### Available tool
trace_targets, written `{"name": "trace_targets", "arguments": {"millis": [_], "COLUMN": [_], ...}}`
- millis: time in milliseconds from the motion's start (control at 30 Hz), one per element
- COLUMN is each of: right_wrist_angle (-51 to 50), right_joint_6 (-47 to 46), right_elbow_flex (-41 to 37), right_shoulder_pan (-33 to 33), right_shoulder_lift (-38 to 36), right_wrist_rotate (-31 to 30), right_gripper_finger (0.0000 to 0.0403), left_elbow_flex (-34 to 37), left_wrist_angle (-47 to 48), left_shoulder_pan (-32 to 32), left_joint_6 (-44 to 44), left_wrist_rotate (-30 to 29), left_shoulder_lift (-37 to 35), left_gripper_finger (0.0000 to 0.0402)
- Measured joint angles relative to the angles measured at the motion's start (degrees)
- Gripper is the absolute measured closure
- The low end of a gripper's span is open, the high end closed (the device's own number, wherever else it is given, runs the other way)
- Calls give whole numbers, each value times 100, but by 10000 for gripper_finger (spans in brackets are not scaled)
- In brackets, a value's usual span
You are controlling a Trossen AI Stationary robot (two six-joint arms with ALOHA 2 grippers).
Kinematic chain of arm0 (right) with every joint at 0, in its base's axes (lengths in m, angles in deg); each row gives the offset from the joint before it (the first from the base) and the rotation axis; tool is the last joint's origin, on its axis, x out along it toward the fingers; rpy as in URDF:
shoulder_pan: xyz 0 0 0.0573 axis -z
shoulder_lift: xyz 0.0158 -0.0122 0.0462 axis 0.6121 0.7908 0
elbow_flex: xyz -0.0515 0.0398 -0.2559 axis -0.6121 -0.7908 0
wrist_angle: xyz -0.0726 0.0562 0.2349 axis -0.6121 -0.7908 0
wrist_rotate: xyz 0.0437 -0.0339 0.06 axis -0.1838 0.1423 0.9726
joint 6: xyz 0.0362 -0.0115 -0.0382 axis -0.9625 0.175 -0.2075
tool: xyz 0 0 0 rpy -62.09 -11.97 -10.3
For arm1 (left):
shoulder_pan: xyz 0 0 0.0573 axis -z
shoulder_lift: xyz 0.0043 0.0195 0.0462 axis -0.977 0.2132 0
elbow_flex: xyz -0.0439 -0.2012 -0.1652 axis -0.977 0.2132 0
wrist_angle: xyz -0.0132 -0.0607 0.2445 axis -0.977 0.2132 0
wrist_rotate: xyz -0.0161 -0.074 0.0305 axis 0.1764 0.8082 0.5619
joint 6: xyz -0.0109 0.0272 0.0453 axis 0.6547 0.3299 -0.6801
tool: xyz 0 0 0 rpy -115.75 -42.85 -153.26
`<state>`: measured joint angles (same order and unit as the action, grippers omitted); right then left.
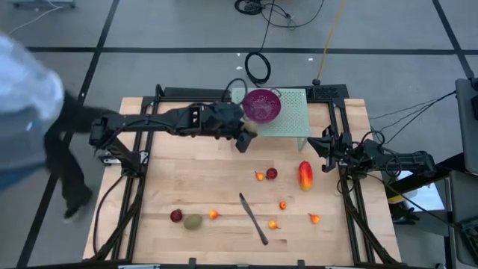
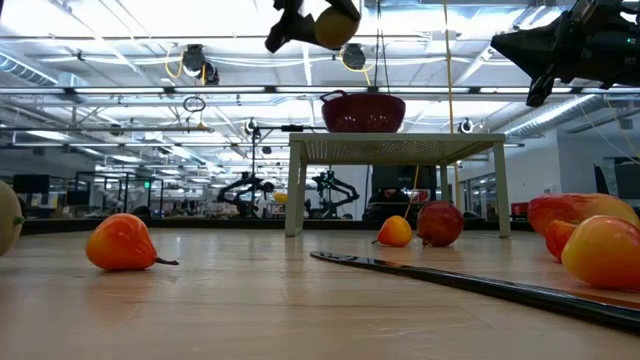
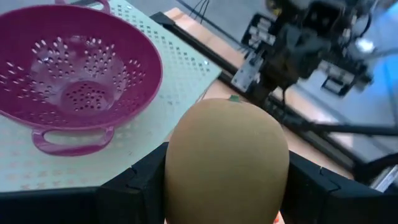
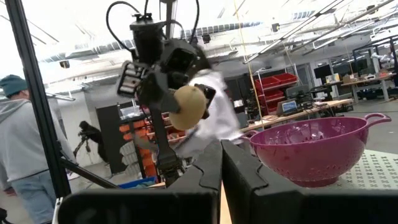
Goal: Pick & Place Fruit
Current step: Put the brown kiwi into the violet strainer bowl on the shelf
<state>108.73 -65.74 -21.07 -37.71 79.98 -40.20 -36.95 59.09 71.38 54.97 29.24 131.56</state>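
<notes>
Two arms were at the table. The left gripper (image 1: 245,134) was raised above the wood, just beside the purple bowl (image 1: 261,105), and its fingers (image 3: 134,180) pinched a brownish-green kiwi (image 3: 227,160) between them. In the low view the same kiwi (image 2: 335,24) hung high over the table, above the level of the bowl (image 2: 363,110). From the right wrist it showed as a tan oval (image 4: 188,106) clamped under the left arm, off to one side of the bowl (image 4: 312,149) and not over it.

The bowl sat on a pale perforated stand (image 1: 287,113) at the far edge of the table (image 1: 187,172), and I could see no fruit inside it in the left wrist view.

The right gripper (image 1: 326,146) waited at the right side of the table, beside the stand, with its fingers (image 4: 198,168) pressed together and nothing between them.

The rest of the fruit lay on the wood. A red-yellow mango (image 1: 305,175) lay near the right gripper. A dark red round fruit (image 1: 272,173) sat just beside a tiny orange one (image 1: 259,176) near the middle. Three more tiny orange pieces (image 1: 283,205) lay to the right of the knife (image 1: 253,218). Near the front left, a second dark red fruit (image 1: 176,216), a second kiwi (image 1: 193,221) and another tiny orange piece (image 1: 213,214) lay in a row.

A person in a grey hooded top (image 4: 22,155) stood beyond the table in the right wrist view.
</notes>
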Motion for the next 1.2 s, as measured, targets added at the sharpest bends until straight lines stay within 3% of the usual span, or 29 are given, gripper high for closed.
{"name": "trace_targets", "arguments": {"millis": [400, 1200], "right_wrist_angle": [-2, -2], "right_joint_6": [0, 0], "right_elbow_flex": [0, 0], "right_shoulder_pan": [0, 0], "right_shoulder_lift": [0, 0], "right_wrist_rotate": [0, -2], "right_gripper_finger": [403, 403], "left_elbow_flex": [0, 0], "left_wrist_angle": [-818, -943], "left_shoulder_pan": [-487, -945], "left_joint_6": [580, 585], "left_wrist_rotate": [270, 283], "left_shoulder_lift": [0, 4], "left_gripper_finger": [179, 179]}}
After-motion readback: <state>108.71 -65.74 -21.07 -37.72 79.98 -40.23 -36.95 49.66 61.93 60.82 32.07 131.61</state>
